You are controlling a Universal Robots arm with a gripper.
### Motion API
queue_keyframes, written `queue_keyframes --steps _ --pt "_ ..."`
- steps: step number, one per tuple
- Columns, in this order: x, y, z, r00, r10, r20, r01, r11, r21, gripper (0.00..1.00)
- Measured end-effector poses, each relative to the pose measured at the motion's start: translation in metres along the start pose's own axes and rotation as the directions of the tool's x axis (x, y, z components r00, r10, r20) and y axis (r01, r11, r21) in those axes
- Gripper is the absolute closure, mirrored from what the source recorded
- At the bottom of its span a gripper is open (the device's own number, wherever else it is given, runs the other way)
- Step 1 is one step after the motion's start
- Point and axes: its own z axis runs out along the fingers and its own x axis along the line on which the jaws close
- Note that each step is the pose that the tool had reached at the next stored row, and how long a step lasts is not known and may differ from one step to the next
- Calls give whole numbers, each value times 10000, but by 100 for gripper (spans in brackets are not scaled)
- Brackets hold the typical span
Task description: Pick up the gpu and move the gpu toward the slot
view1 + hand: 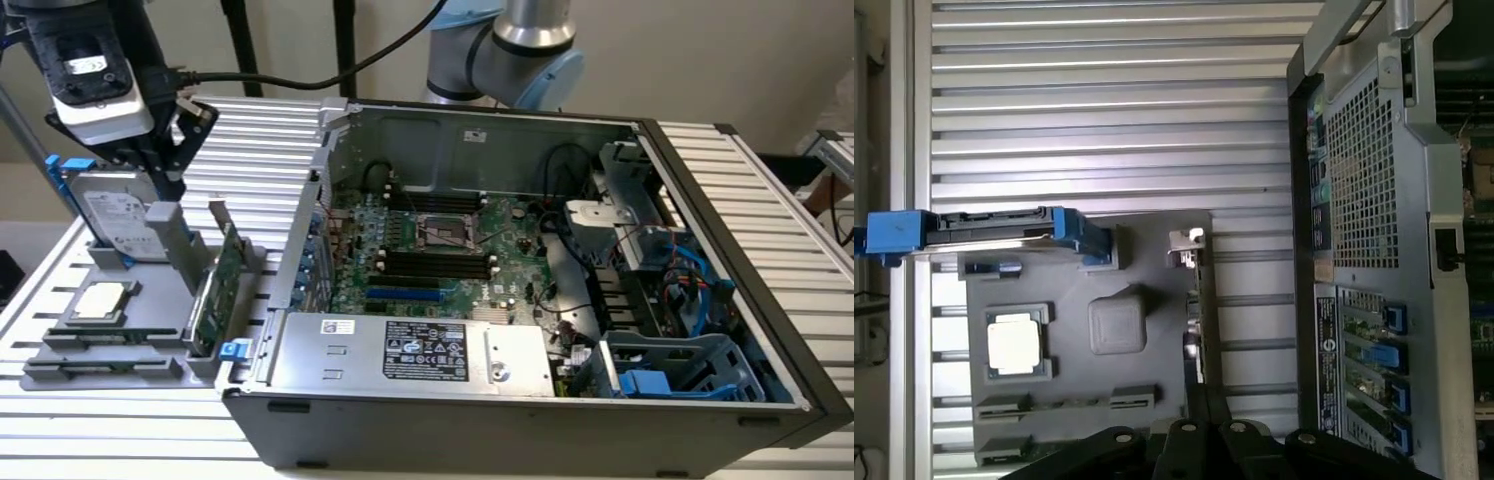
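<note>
Above the fixture (167,225), the end effector (167,182) is clenched on nothing, with its tips lined up over the gpu (214,290). The gpu is stood on edge in the fixture, apparently so that its upper edge is presented for a grasp. The fixture is set on the table (254,140) just beside the open case (534,430), where the slot (407,296) lies unoccupied.

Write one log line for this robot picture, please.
gripper: shut, above grey tray | gpu: standing in it, not held | blue slot: empty
</note>
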Motion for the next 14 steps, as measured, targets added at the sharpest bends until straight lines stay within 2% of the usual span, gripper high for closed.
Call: queue_keyframes --steps 3,9,14 --pt "14 -57 6 10000 -56 -7 56 10000 -2 89" --pt "46 -258 -2 10000 -64 -7 64 10000 -3 89" --pt "44 -268 -3 10000 -64 -8 64 10000 -2 89"
